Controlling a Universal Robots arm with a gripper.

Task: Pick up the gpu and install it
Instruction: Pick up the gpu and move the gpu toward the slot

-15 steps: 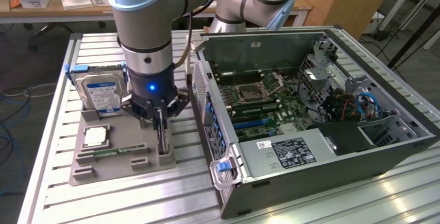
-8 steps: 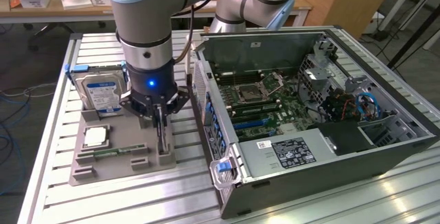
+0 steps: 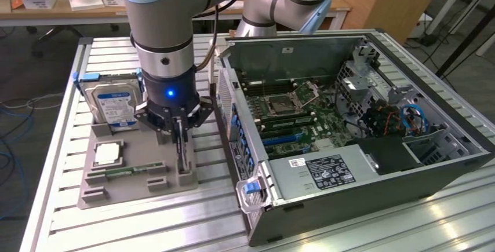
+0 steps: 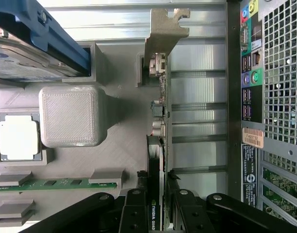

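White letters reading "NVIDIA QUAD" run along the gpu [image 4: 157, 155], a thin flat black expansion card seen edge-on in the wrist view; the rest of the word cannot be read. The black fingers [image 4: 137, 208] of the dark gripper [image 4: 157, 195] are clenched on the card's upper edge, one against each face. In the exterior view the gpu [image 3: 182, 158] stands upright in a slot of the grey plastic holder tray [image 3: 131, 191], with the gripper [image 3: 178, 133] straight above it and a small blue light [image 3: 170, 94] glowing on the wrist. A silver metal bracket [image 4: 164, 34] closes one end of the card. The same tray carries a silver hard drive with a blue-and-white label [image 3: 113, 105], its writing too small to read, a square silver processor [image 3: 106, 154] and a narrow green memory stick [image 3: 124, 171]. Just beside the tray, to the exterior view's right, stands an open black computer case [image 3: 371, 200]; inside, a power supply bears a black-and-white label [image 3: 331, 170], unreadable, and a barcode sticker [image 4: 252, 138] sits on the rear panel. Everything rests on a ribbed aluminium table [image 3: 116, 229]; behind it are wooden desks [image 3: 46, 13], and blue cables [image 3: 14, 126] lie on the grey floor
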